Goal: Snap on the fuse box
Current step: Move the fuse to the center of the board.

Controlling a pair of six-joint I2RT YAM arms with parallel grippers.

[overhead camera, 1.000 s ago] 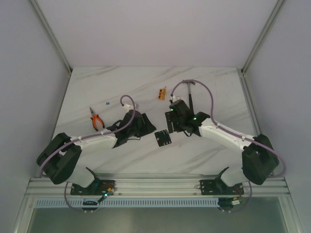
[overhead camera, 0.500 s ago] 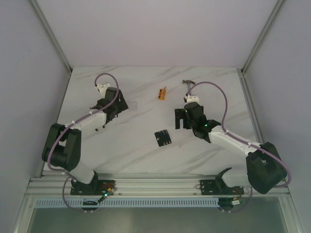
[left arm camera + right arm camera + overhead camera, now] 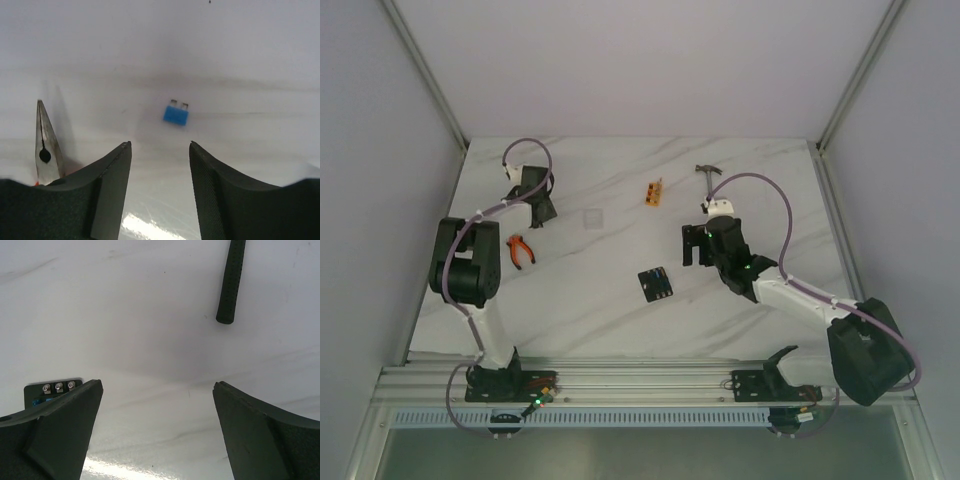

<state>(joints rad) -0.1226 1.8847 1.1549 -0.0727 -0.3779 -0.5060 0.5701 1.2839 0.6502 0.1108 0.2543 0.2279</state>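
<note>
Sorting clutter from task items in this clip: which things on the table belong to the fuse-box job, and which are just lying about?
Belongs to the job:
- fuse box
- loose blue fuse, probably

Just lying about:
- pliers
- hammer
- small orange block

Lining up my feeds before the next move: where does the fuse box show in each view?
Top external: fuse box mid-table, right of centre.
Left wrist: not in it.
Right wrist: lower left, only a corner visible.
Shared landmark: hammer handle, also top right in the right wrist view.
</note>
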